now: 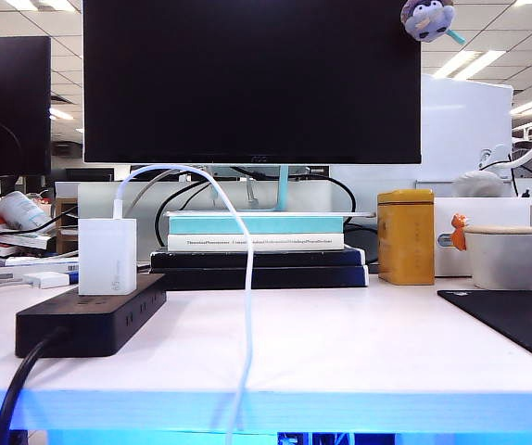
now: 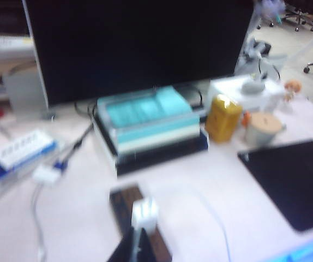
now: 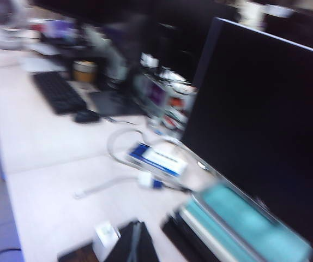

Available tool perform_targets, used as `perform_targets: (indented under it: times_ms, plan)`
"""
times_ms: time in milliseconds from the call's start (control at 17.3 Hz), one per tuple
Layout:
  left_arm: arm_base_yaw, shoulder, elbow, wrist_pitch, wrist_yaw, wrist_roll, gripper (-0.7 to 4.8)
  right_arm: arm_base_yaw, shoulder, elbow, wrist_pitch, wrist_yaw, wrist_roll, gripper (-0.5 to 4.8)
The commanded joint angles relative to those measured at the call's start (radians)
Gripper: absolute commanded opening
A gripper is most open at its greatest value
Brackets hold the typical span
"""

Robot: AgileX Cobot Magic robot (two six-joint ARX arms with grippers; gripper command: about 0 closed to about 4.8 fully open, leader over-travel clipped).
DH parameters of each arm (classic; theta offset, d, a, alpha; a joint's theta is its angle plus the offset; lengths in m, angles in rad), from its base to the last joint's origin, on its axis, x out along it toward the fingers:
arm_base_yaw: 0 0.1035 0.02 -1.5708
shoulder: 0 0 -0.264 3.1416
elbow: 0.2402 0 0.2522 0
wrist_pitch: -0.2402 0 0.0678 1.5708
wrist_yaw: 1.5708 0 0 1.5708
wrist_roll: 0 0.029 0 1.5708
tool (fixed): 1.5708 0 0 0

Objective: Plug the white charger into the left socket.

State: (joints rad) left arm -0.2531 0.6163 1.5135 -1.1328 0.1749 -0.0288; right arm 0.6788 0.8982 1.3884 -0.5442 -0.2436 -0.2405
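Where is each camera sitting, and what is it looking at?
Exterior view: low at the table's front edge, facing the black monitor; no arm shows.
Left wrist view: above the table, looking down at the white block charger standing on the black power strip; shut left gripper shows.
Right wrist view: tilted, blurred, looking along the table; shut right gripper shows.
All three share the charger.

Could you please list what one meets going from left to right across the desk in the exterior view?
Black power strip with the white charger standing on it → stack of books → yellow tin → white mug → black mat.
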Motion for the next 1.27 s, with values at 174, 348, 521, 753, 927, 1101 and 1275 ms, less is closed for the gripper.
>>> perform_targets:
  times_ms: [174,348,521,753,927,1101,1275]
  plan:
    - [0.002,-0.287,-0.397,0.075,0.064,-0.01,-0.06,0.001,-0.244,-0.446,0.273,0.146,0.145,-0.06]
    - [0.002,-0.328,-0.734,0.375,0.169,-0.035,-0.06,0.001,-0.347,-0.772,0.463,0.306,0.192,-0.06]
    - [0.002,-0.315,-1.019,0.7,0.169,-0.094,-0.06,0.002,-0.365,-1.007,0.56,0.369,0.219,-0.06]
    - [0.002,-0.314,-1.299,0.981,0.134,-0.128,-0.06,0.002,-0.363,-1.274,0.739,0.384,0.267,-0.06]
    - [0.002,-0.315,-1.391,1.057,0.063,-0.043,-0.06,0.002,-0.362,-1.367,0.776,0.436,0.267,-0.06]
    - [0.002,-0.315,-1.434,1.064,0.06,0.016,-0.06,0.002,-0.36,-1.387,0.737,0.506,0.271,-0.06]
    - [0.002,-0.315,-1.471,1.064,0.053,0.026,-0.06,0.002,-0.359,-1.387,0.648,0.479,0.288,-0.05]
